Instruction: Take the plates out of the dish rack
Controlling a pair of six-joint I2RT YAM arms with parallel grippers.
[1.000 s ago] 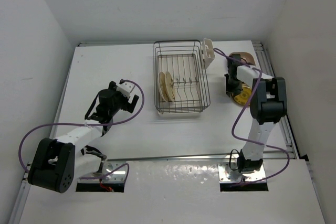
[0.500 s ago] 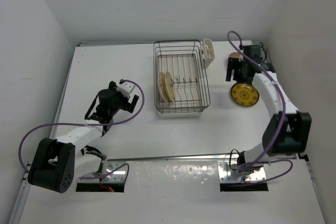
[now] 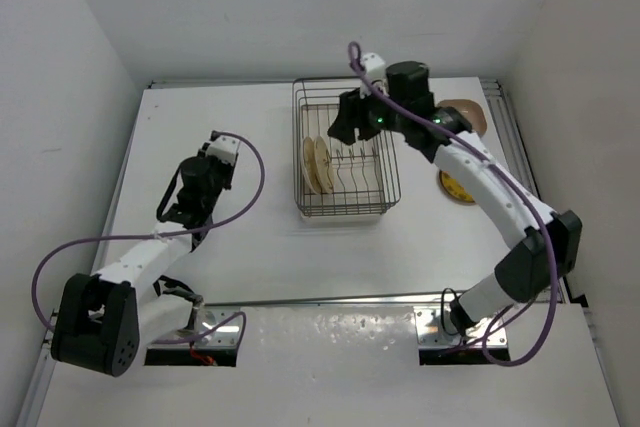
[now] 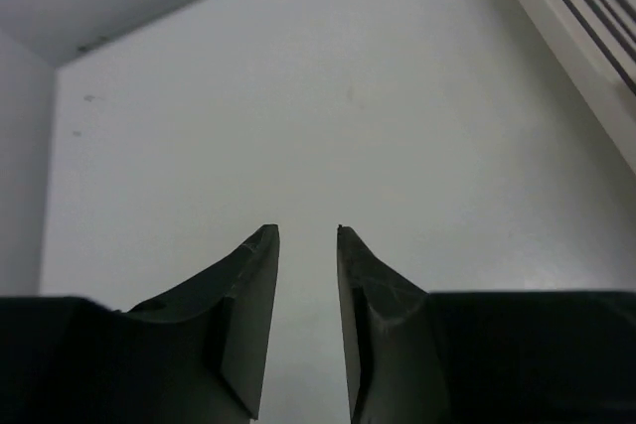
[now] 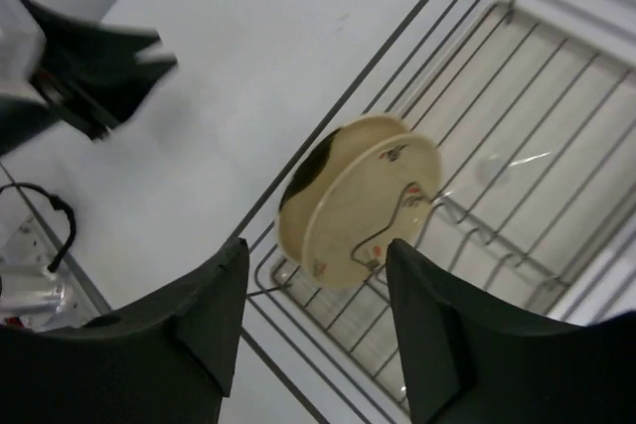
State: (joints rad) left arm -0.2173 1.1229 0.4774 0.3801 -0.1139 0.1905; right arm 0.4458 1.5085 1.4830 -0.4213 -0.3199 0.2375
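The silver wire dish rack (image 3: 385, 187) stands at the table's middle back. Two thin cream plates (image 3: 318, 164) stand upright side by side at its left end; they also show in the right wrist view (image 5: 363, 201). My right gripper (image 3: 345, 125) is open and empty, hovering above the rack just right of those plates (image 5: 318, 250). A yellow-gold patterned plate (image 3: 458, 188) and a pinkish-beige dish (image 3: 470, 111) lie on the table right of the rack, partly hidden by the right arm. My left gripper (image 3: 172, 202) is open and empty over bare table (image 4: 308, 230).
The rack's white cutlery cup is hidden behind my right arm. Purple cables loop from both arms. The left arm (image 5: 89, 67) shows in the right wrist view. White walls close in the table at the back and sides.
My right arm has swung left from the plates on the table to above the rack, leaving the yellow-gold plate lying there. My left arm has shifted slightly.
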